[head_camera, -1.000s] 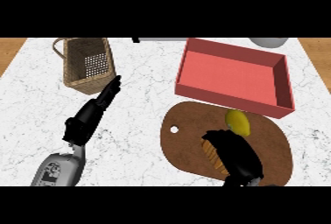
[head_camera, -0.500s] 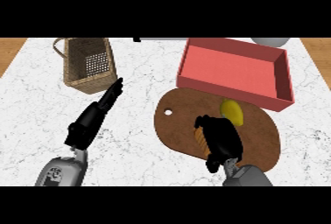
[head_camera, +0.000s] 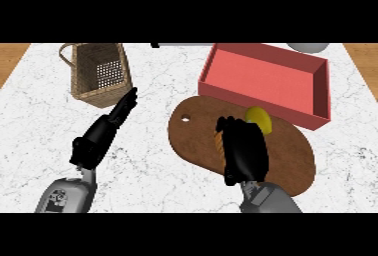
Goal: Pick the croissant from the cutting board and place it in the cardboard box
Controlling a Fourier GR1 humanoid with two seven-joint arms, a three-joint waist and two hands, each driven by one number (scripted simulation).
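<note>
On the oval wooden cutting board [head_camera: 295,155] lies the croissant [head_camera: 218,142], showing only as an orange-brown strip at the left side of my right hand [head_camera: 244,150]. That hand lies on top of it with fingers curled round it and hides most of it. A yellow lemon [head_camera: 258,120] sits on the board just beyond the fingertips. The red open box [head_camera: 266,80] stands behind the board at the upper right, with nothing showing inside it. My left hand [head_camera: 100,135] rests open over the counter at the left, fingers straight.
A wicker basket [head_camera: 100,72] stands at the back left, just beyond my left hand's fingertips. A white round object [head_camera: 310,47] shows at the far right back edge. Bare marble counter [head_camera: 148,170] lies between the two arms.
My right hand has drawn in over the croissant and curled round it, now nearer the lemon. The cutting board has slid a little away and to the left. The left hand has kept its pose.
</note>
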